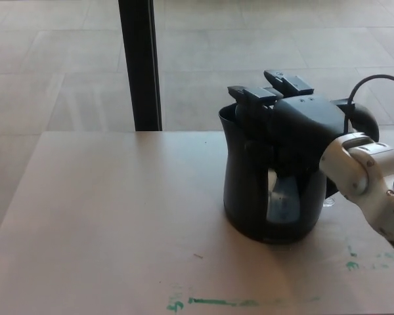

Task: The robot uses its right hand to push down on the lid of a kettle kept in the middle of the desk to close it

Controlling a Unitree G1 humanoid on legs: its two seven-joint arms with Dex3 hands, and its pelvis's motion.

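A black kettle [266, 197] stands upright on the tabletop [111, 223], right of its middle and nearer the far edge than the near one. The right robot hand [285, 115] lies flat over the kettle's top, covering the lid; it grips nothing, its fingers [253, 95] stretched toward the spout. Green marks [236, 303] run along the near edge.
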